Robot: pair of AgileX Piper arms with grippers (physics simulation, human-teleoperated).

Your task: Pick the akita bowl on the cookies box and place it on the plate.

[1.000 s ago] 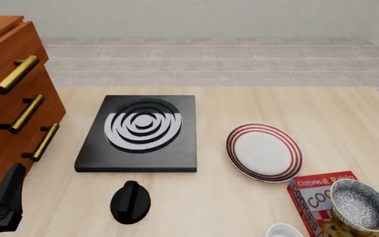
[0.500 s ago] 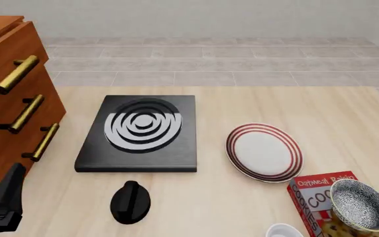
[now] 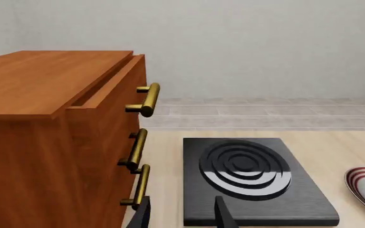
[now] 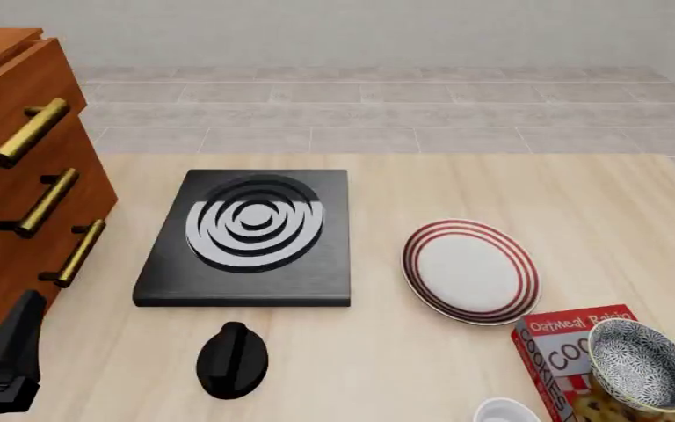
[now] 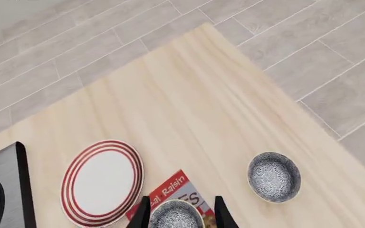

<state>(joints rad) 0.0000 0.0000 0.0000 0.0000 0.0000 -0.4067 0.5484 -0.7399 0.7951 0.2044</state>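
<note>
a: anything moved since a second ago?

b: nothing i can find. the front view matches the earlier ones: bowl [image 4: 643, 364], box [image 4: 578, 362] and plate [image 4: 470, 270] sit where they were, and the left gripper [image 3: 181, 216] is parked in the same spot by the drawers [image 3: 55, 137].

a: where's the bowl relative to the right gripper [image 5: 180, 212]?

b: straight ahead of it, framed between the two fingers [image 5: 140, 214], on the red box [image 5: 173, 190]. the plate [image 5: 102, 182] lies just beyond, to one side. a second speckled bowl [image 5: 273, 176] sits apart on the table, off the box.

a: jaws?

b: both pairs stand apart and empty. the right one looks lined up over the bowl for a descent, i'd judge; the left idles facing the stove [image 3: 252, 178].

a: so no grasp yet?

b: none; the bowl rests untouched on the box.
</note>
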